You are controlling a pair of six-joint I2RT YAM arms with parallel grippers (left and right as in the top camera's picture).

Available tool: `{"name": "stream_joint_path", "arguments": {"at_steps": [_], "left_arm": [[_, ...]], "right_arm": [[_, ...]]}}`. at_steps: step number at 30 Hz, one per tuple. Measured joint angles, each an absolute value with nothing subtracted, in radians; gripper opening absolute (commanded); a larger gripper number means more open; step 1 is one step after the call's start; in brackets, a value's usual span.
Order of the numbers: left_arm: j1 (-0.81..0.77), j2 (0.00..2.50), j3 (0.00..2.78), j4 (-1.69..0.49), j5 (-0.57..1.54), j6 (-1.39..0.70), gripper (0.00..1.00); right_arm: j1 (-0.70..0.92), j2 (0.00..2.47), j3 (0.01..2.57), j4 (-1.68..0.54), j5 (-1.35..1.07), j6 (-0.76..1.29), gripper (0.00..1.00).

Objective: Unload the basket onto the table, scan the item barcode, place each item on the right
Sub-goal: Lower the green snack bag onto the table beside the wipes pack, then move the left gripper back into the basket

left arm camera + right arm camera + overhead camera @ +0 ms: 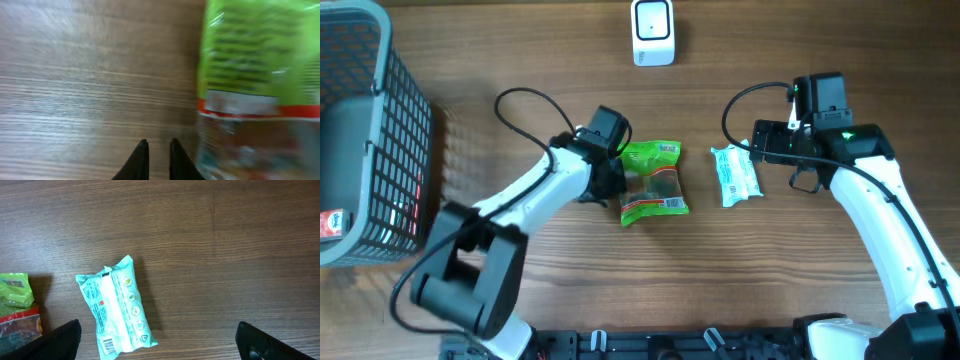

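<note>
A green and red snack packet [653,180] lies flat mid-table; in the left wrist view the snack packet [255,85] is blurred and fills the right side. My left gripper [616,188] sits at its left edge. Its fingertips [157,142] stand a narrow gap apart over bare wood, holding nothing. A pale teal packet [734,175] lies to the right, and the teal packet [117,310] shows a barcode [107,345] at its lower end. My right gripper [780,158] hovers just right of it, wide open [160,342] and empty. The white scanner [653,32] stands at the far edge.
A dark plastic basket [405,120] takes up the left side of the table, with a red-labelled item [330,222] inside. Cables loop from both arms over the wood.
</note>
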State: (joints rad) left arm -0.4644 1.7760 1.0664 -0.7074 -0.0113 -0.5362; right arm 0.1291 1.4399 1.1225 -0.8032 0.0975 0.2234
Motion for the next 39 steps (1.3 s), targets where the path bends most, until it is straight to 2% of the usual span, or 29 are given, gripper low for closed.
{"name": "stream_joint_path", "arguments": {"at_steps": [9,15,18,19,21,23,24,25,28,32,35,39], "left_arm": [[-0.551,1.826,1.052,-0.528,0.186,-0.538,0.1],[-0.616,1.826,1.052,-0.442,0.207,-0.57,0.09],[-0.606,1.826,1.06,-0.495,0.181,-0.575,0.15],[-0.595,1.825,1.073,-0.539,0.177,-0.571,0.17],[-0.567,1.817,1.137,-0.648,0.153,-0.55,0.29],[-0.529,1.789,1.257,-0.77,0.106,-0.513,0.52],[-0.498,1.768,1.354,-0.855,0.069,-0.486,0.66],[-0.465,1.751,1.444,-0.924,0.029,-0.466,0.68],[-0.338,1.718,1.701,-1.072,-0.072,-0.429,0.7],[-0.103,1.703,1.961,-1.16,-0.133,-0.437,0.73],[0.115,1.677,2.019,-1.178,-0.146,-0.482,0.8],[0.406,1.675,2.021,-1.237,-0.136,-0.575,0.78]], "right_arm": [[0.129,1.44,1.122,-0.803,0.097,0.223,1.0],[0.129,1.44,1.122,-0.804,0.097,0.223,1.0],[0.129,1.44,1.122,-0.804,0.097,0.223,1.0],[0.129,1.44,1.122,-0.804,0.097,0.223,1.0],[0.129,1.44,1.122,-0.803,0.097,0.223,1.0],[0.129,1.44,1.122,-0.803,0.097,0.223,1.0],[0.129,1.44,1.122,-0.804,0.097,0.223,1.0],[0.129,1.44,1.122,-0.803,0.097,0.223,1.0],[0.129,1.44,1.122,-0.803,0.097,0.223,1.0],[0.129,1.44,1.122,-0.803,0.097,0.223,1.0],[0.129,1.44,1.122,-0.804,0.097,0.223,1.0],[0.129,1.44,1.122,-0.804,0.097,0.223,1.0]]}}
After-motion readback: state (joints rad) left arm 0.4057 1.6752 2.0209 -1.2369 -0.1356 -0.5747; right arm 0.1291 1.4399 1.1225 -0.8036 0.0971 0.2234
